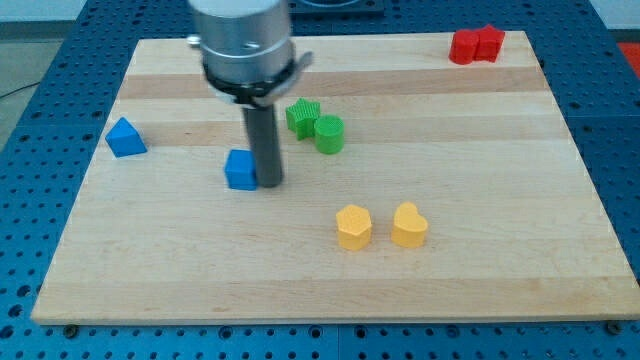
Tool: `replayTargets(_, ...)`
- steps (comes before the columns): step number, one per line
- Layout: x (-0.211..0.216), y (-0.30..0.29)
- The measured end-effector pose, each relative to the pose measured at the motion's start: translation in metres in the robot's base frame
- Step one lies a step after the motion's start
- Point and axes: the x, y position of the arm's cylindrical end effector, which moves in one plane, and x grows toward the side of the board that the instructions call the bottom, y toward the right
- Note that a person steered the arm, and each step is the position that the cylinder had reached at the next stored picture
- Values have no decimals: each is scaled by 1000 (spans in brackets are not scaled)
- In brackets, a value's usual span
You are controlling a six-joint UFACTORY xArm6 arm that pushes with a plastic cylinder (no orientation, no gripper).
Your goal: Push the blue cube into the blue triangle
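Note:
The blue cube [240, 170] sits left of the board's middle. The blue triangle [125, 138] lies near the board's left edge, well apart from the cube, to its left and slightly toward the view's top. My tip [270, 183] stands on the board right beside the cube's right side, touching or almost touching it. The rod rises from there to the arm's grey head at the view's top.
A green star [302, 116] and a green cylinder [329, 134] stand close together just right of the rod. Two yellow blocks [353, 227] [409, 226] lie below the middle. Red blocks [475, 46] sit at the top right corner. The wooden board [500, 180] ends at a blue perforated table.

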Motion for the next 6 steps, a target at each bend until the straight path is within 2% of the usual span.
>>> replayTargets(1, 0, -38)
replayTargets(3, -31, -64)
replayTargets(4, -31, -89)
replayTargets(6, -31, -100)
